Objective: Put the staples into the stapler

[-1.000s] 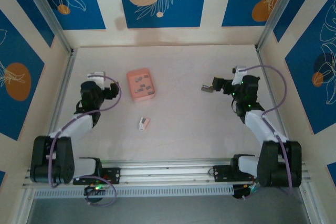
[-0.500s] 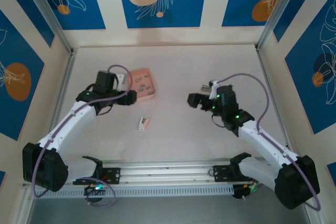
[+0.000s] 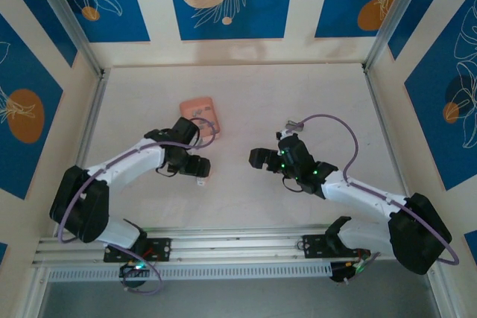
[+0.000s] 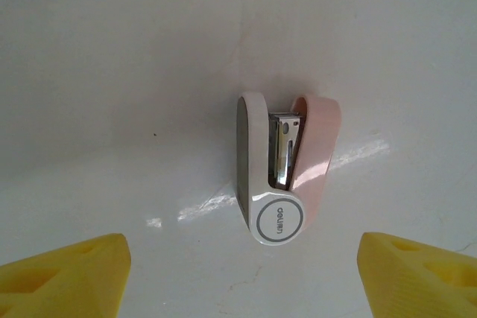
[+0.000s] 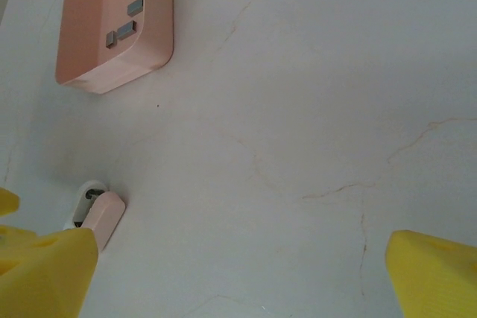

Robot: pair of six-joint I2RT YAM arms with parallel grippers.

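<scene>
Your left gripper [image 4: 238, 277] hangs open above the stapler [image 4: 279, 176], which lies on its side on the worktop [image 4: 112, 50]: this looks like the pickup. Next, lower and close across its body; staples [image 5: 128, 7] wait in the tray [image 5: 112, 72].

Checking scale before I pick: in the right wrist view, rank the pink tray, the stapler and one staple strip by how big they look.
1. pink tray, clearly largest.
2. stapler, much smaller though nearer the camera.
3. staple strip, smallest.
</scene>
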